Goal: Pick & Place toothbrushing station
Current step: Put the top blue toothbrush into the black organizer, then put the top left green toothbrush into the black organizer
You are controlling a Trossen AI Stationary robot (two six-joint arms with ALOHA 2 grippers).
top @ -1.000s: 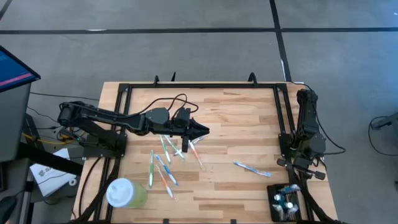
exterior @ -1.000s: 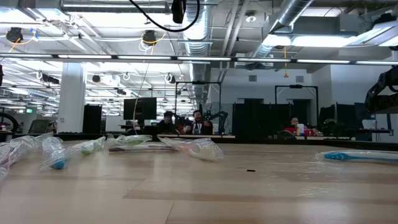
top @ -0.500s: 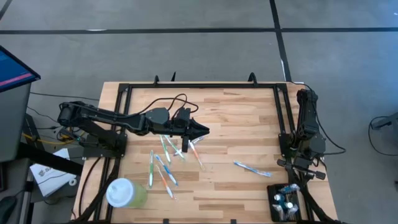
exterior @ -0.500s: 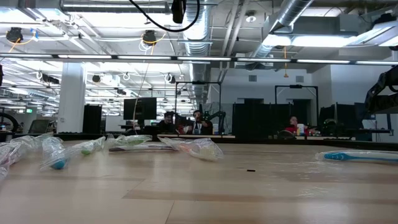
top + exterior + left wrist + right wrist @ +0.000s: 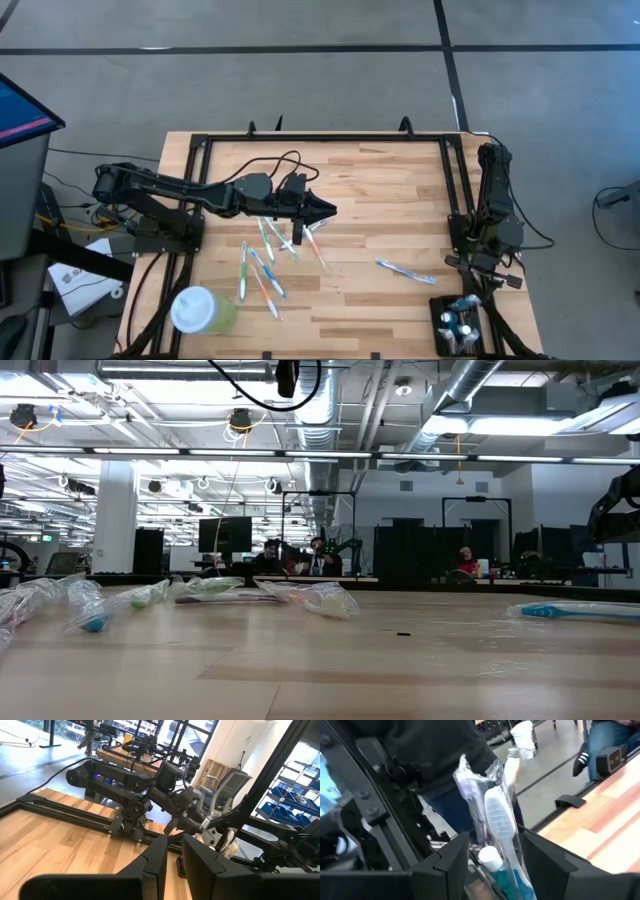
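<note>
My right claw (image 5: 487, 865) is hanging over the toothbrushing station (image 5: 459, 325) at the table's (image 5: 370, 190) near right corner, fingers spread around wrapped toothbrushes (image 5: 492, 820) standing in it; can't tell if I'm gripping them. My left claw (image 5: 326, 210) is hovering nearly shut, empty, over the loose toothbrushes (image 5: 262, 262) mid-table. A green cup (image 5: 200, 310) is sitting at the near left corner.

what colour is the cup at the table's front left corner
Pale green cup with a white lid, clearest in the high view.
</note>
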